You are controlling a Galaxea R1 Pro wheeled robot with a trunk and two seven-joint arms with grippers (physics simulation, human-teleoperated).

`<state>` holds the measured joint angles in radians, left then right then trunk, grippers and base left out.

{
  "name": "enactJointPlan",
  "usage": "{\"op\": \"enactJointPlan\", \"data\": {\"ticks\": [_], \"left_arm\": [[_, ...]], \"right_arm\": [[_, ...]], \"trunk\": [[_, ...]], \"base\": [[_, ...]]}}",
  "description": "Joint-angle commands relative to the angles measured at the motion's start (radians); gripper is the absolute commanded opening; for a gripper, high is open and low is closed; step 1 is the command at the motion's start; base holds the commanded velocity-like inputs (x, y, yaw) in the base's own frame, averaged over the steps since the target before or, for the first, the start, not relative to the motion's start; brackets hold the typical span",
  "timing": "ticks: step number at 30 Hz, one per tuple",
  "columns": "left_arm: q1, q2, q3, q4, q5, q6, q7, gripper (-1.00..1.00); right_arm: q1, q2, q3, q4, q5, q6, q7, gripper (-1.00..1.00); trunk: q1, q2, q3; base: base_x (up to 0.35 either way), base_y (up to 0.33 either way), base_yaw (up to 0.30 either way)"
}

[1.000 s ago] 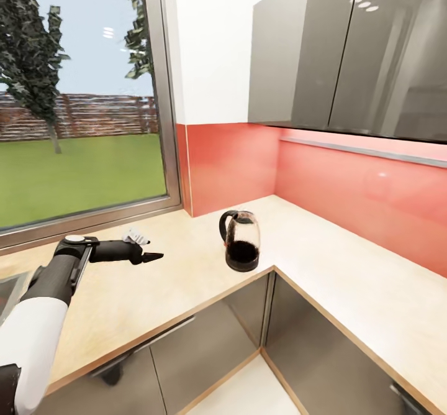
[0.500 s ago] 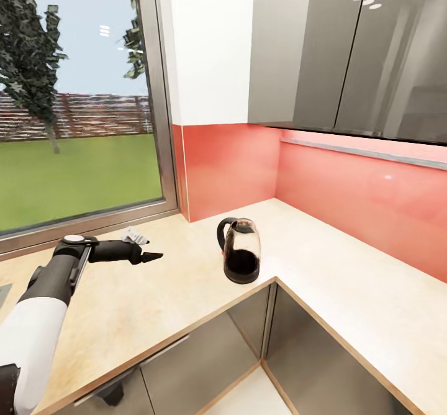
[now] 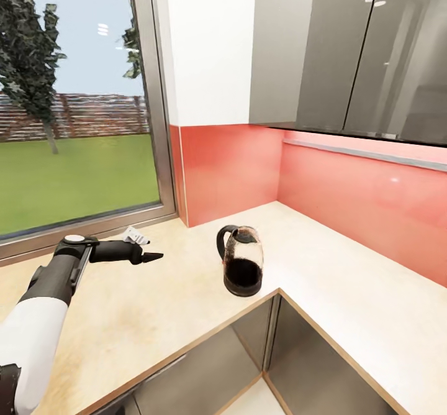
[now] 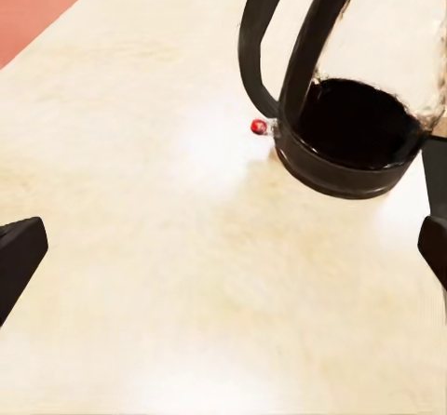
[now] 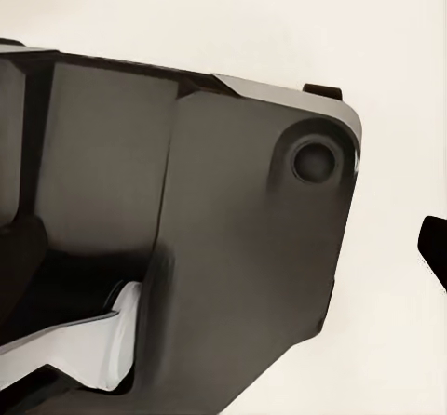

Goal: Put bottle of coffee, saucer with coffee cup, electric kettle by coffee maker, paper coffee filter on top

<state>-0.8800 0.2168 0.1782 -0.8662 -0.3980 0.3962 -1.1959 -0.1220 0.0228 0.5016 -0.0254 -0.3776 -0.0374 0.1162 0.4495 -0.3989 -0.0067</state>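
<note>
The electric kettle, clear glass with dark contents, black base and loop handle, stands on the kitchen countertop near the inner corner's front edge. In the left wrist view the electric kettle lies ahead with its handle turned to the left. My left gripper hovers low over the counter to the kettle's left, open, its fingertips set wide apart with nothing between them. No paper coffee filter is in view. My right gripper's one fingertip shows beside a dark robot part.
A large window runs behind the counter's left stretch. Red backsplash lines the corner, with glossy grey wall cabinets above the right stretch. Grey cabinet fronts stand below the counter.
The camera has moved, so the view of the room has shifted and the kettle sits lower in it. The left arm keeps the same place in the picture.
</note>
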Motion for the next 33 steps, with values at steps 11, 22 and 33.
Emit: {"op": "enactJointPlan", "data": {"ticks": [11,22,33], "left_arm": [[0.000,-0.005,0.007,-0.001,-0.004,0.010,-0.007,1.00],[0.000,-0.005,0.006,-0.001,-0.004,0.010,-0.007,1.00],[0.001,-0.005,0.007,0.000,-0.003,0.009,-0.008,1.00]], "right_arm": [[-0.001,0.000,0.008,0.002,-0.011,-0.004,0.005,1.00],[-0.001,0.001,0.008,0.001,-0.011,-0.004,0.005,1.00],[-0.001,0.002,0.008,0.000,-0.011,-0.004,0.008,1.00]], "trunk": [[0.001,-0.001,0.007],[0.001,-0.001,0.015],[0.001,-0.001,0.016]], "base": [[0.017,0.000,-0.184],[0.187,0.000,-0.175],[0.168,0.000,-0.021]]}}
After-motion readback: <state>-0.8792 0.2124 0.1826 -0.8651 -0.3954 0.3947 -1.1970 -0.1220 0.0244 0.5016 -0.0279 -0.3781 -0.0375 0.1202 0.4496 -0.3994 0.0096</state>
